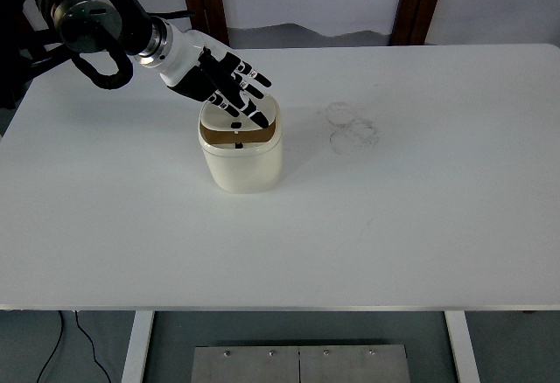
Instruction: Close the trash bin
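Note:
A small cream trash bin [241, 160] stands on the white table [394, 226], left of its middle. Its hinged lid [246, 117] is tilted down over the opening, partly lowered, with a brown gap of the inside still showing at the front. My left hand [232, 90] reaches in from the upper left at a slant, its fingertips pressing on the lid. The hand covers only part of the lid. The right arm is out of view.
Two faint round marks [352, 127] show on the table right of the bin. Dark wooden posts [409, 3] stand beyond the far edge. A grey metal plate [299, 364] lies on the floor below the near edge.

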Robot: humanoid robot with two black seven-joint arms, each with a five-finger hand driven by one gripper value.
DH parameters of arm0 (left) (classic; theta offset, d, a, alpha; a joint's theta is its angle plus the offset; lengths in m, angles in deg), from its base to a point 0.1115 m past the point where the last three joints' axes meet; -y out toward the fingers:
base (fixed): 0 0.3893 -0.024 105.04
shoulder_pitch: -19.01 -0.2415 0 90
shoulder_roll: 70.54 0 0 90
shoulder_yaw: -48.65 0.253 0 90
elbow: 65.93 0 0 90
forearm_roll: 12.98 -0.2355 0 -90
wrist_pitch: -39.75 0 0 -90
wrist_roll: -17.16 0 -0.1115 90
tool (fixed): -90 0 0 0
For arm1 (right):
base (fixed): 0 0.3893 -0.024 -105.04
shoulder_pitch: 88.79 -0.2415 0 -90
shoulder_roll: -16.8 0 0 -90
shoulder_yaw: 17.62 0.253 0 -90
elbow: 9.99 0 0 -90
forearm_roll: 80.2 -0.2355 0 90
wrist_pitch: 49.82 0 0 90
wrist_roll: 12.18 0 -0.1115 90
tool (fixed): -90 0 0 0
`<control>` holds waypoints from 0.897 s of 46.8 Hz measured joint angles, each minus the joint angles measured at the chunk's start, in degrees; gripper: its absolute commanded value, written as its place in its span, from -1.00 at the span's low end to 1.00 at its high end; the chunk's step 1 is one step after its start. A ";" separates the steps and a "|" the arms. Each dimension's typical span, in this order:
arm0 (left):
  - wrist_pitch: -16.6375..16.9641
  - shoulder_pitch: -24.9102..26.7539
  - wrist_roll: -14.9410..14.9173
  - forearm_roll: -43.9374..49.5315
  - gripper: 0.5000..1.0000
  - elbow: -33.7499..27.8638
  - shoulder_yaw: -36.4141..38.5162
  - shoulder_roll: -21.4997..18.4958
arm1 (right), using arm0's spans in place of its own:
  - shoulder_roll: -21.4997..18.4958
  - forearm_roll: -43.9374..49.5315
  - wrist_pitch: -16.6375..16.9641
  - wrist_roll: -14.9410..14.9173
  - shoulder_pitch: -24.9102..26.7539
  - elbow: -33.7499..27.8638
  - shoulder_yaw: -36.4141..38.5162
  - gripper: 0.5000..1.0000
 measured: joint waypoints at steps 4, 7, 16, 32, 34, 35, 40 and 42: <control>0.08 -0.17 0.00 0.00 1.00 0.00 0.00 0.16 | 0.00 0.00 0.00 0.00 -0.18 0.00 0.00 0.98; 0.08 -0.25 0.00 0.00 1.00 0.00 -0.01 0.26 | 0.00 0.00 0.00 0.00 -0.16 0.00 0.00 0.98; 0.09 -0.87 0.00 0.00 1.00 0.00 -0.03 0.36 | 0.00 0.00 0.00 0.00 -0.16 0.00 0.00 0.98; 0.09 -1.80 0.00 -0.02 1.00 0.00 -0.06 0.36 | 0.00 0.00 0.00 0.00 -0.24 0.00 0.00 0.98; 0.09 -1.89 0.00 -0.02 1.00 0.01 -0.06 0.33 | 0.00 0.00 0.00 0.01 -0.21 0.00 0.00 0.98; 0.09 -2.00 0.02 -0.01 1.00 0.01 -0.06 0.27 | 0.00 0.00 0.00 0.00 -0.21 0.00 0.00 0.98; 0.09 -2.14 0.02 0.00 1.00 0.05 -0.01 0.11 | 0.00 0.00 0.00 0.01 -0.22 0.00 0.00 0.98; 0.09 -2.14 0.02 0.00 1.00 0.05 -0.01 0.03 | 0.00 0.00 0.00 0.01 -0.21 0.00 0.00 0.98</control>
